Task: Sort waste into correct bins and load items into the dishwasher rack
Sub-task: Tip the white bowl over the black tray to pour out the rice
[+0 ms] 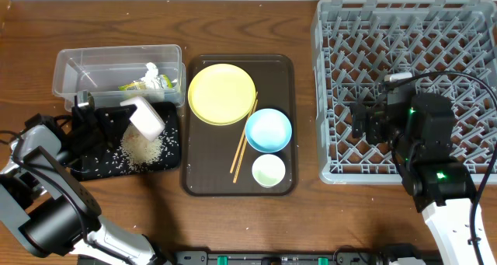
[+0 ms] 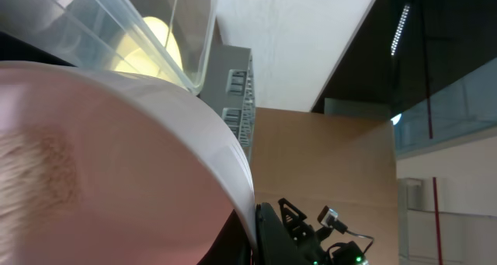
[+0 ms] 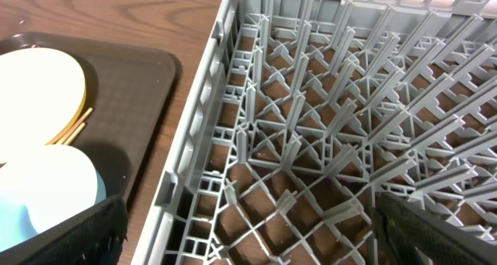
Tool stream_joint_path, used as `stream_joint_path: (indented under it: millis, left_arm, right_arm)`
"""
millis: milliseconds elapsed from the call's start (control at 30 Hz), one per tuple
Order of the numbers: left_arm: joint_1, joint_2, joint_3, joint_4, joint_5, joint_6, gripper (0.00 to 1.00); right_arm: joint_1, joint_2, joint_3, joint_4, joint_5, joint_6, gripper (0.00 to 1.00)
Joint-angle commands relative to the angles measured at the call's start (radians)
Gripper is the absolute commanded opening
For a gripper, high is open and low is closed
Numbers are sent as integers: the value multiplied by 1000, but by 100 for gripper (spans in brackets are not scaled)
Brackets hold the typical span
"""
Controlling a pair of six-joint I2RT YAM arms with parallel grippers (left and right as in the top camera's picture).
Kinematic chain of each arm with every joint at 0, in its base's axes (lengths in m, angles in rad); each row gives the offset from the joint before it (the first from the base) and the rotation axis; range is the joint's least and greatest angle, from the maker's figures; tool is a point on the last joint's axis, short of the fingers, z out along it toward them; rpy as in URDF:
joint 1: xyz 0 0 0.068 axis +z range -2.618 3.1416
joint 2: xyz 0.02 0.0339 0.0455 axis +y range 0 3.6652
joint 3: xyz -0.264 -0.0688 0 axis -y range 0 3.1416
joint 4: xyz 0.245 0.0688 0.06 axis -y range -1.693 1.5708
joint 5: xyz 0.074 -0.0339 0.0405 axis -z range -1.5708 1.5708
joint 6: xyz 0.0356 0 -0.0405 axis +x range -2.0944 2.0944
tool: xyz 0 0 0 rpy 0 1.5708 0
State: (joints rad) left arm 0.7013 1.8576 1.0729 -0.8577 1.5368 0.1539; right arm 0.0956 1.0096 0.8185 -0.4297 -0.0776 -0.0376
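My left gripper (image 1: pixel 123 119) is shut on the white bowl (image 1: pixel 144 116) and holds it tipped over the shallow black tray (image 1: pixel 93 165). Loose rice grains (image 1: pixel 140 149) lie on that tray. In the left wrist view the bowl (image 2: pixel 116 164) fills the lower left of the frame, with one finger (image 2: pixel 268 238) against its rim. The clear tub (image 1: pixel 85 64) holds the green-yellow wrapper (image 1: pixel 144 84) and the white tissue (image 1: pixel 152 69). My right gripper (image 1: pixel 363 127) is open and empty above the grey rack (image 1: pixel 404 32), near its left wall (image 3: pixel 194 148); its fingers (image 3: pixel 248 234) stand wide apart.
The dark brown serving tray (image 1: pixel 276 71) holds the yellow plate (image 1: pixel 221 94), the light blue bowl (image 1: pixel 268 130), the pale green cup (image 1: pixel 269 170) and the chopsticks (image 1: pixel 243 144). The right wrist view shows the plate (image 3: pixel 39 90), the blue bowl (image 3: pixel 46 195) and the tray (image 3: pixel 132 86).
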Motion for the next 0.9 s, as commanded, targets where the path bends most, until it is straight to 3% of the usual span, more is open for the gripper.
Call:
stream_joint_path:
  millis: [0,167,400,667,733,800,867]
  left_arm:
    - [5,-1,-2,-6,37,-2,6]
    - [5,0,-2,6,36,-1,6]
    - [5,0,-2,195,-42,-1,6]
    - [3,-4,-2,188,33,59,6]
    - [4,-2,-2,191,-15,23,6]
    - [5,-2,-2,190,-101,-89,6]
    - [4,-2,-2,189,-79,-85,6]
  right_arm:
    - [6,-3,20,-1,2,-2,99]
    - [6,-3,20,-1,2,-2,99]
    - [6,-3,20,-1,2,-1,99]
    - [6,-3,20,-2,2,-1,99]
    - [6,-3,20,-2,2,-1,99]
    - [6,-3,20,-1,2,-1,99]
    - [6,-3,20,0,2,-1,99]
